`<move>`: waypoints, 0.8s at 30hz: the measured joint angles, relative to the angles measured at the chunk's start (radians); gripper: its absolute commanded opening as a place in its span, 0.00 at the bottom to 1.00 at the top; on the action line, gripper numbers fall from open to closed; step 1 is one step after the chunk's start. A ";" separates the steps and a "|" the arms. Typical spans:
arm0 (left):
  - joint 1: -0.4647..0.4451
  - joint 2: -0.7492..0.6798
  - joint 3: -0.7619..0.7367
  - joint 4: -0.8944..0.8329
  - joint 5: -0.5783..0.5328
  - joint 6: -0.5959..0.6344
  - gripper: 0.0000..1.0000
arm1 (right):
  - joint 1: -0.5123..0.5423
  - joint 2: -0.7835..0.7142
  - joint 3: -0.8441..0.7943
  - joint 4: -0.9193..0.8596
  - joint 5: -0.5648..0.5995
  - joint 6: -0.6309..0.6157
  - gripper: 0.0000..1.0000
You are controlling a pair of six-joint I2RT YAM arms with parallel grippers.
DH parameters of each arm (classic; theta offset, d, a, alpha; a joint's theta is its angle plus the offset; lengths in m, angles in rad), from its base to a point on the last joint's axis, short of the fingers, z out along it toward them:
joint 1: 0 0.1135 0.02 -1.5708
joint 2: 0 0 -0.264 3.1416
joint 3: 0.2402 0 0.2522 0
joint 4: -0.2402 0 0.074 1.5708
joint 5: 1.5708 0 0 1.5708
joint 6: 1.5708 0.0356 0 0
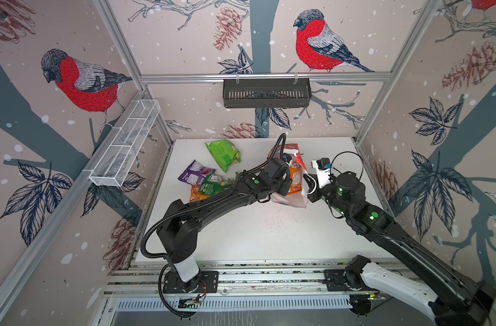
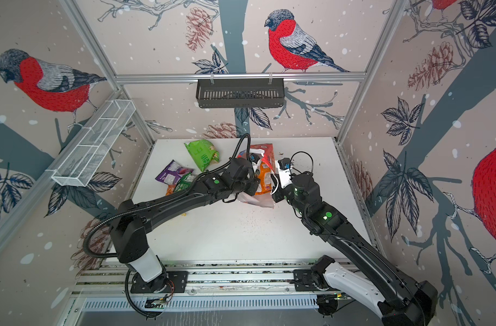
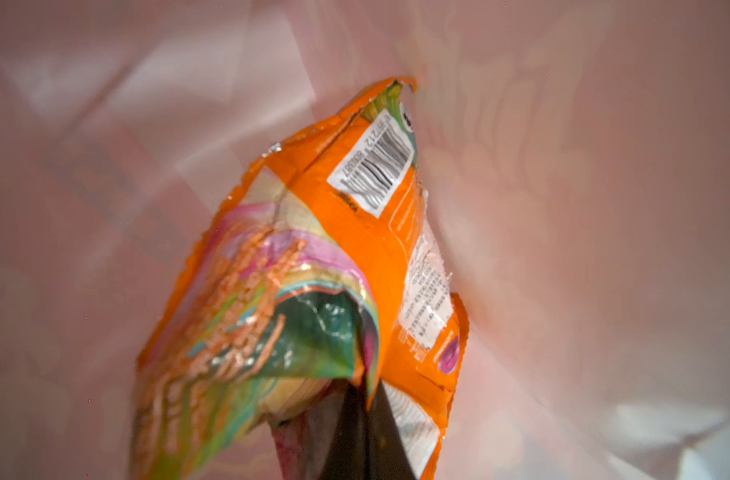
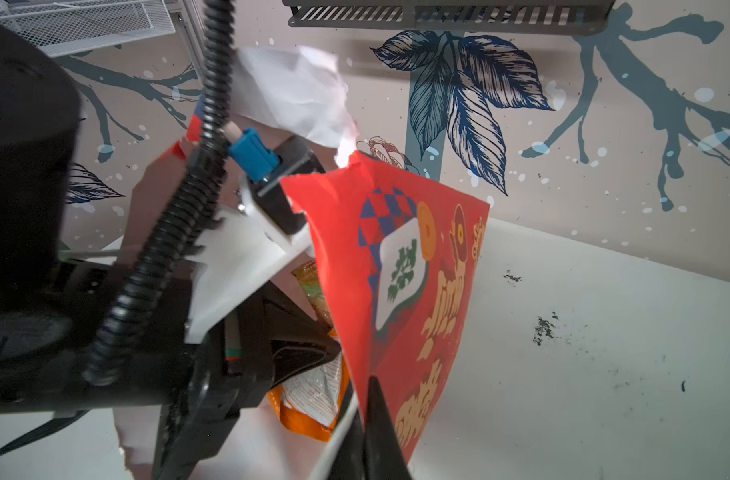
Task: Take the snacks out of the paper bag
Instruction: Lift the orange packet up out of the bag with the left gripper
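Note:
The red paper bag (image 1: 294,147) (image 4: 400,266) lies torn and open on the table, its white inside showing. My left gripper (image 3: 365,388) reaches inside it and is shut on the edge of an orange snack packet (image 3: 355,199) (image 1: 296,177). The right gripper (image 4: 368,395) is shut on the bag's red side wall, beside a white cord handle (image 4: 339,430). Out on the table to the left lie a green packet (image 1: 223,153), a purple one (image 1: 194,173), a green-red one (image 1: 212,186) and another orange one (image 1: 196,197).
A white wire basket (image 1: 125,144) hangs on the left wall and a black slotted basket (image 1: 266,93) on the back wall. Dark crumbs speckle the white table (image 1: 255,234). The left arm's cable loops above the bag.

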 measured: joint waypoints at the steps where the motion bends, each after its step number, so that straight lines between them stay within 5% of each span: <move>1: 0.000 -0.016 -0.003 0.000 0.000 0.000 0.00 | 0.001 0.008 0.005 -0.001 0.016 0.006 0.00; 24: 0.000 -0.293 -0.152 0.090 -0.003 0.025 0.00 | 0.002 0.107 0.098 -0.072 0.279 0.127 0.00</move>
